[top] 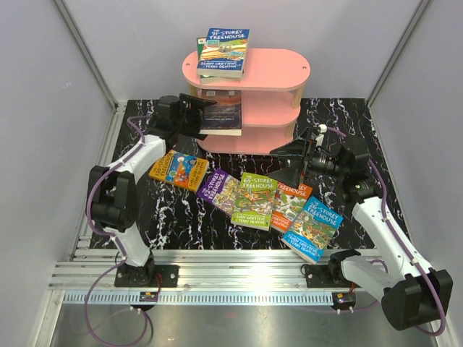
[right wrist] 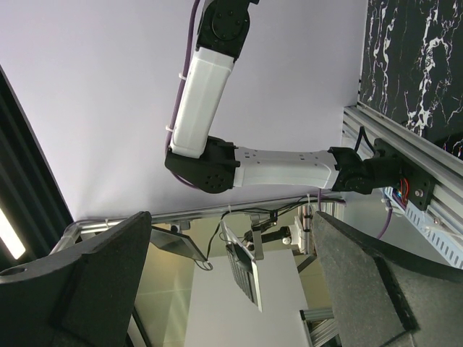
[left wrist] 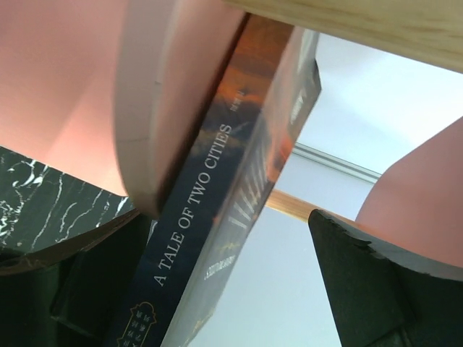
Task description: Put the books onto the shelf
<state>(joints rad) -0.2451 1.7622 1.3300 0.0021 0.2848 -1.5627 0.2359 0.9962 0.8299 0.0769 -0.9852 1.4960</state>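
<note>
Your left gripper (top: 205, 114), spread like the right gripper (right wrist: 231, 285), could snag the overhanging Tale of Two Cities book (left wrist: 206, 224) off the shelf (top: 278, 72)'s left end.

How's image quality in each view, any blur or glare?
Top external: sharp, evenly lit across the pink oval three-tier shelf. Left wrist: navy paperback's spine legible, its far end blurred. Right wrist: bright light strip glares at the left edge.

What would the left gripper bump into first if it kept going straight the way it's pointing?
The dark book, A Tale of Two Cities. It sits between the left gripper's open fingers at the pink shelf's middle level, so going on would likely push it further in, though depth is hard to judge.
</note>
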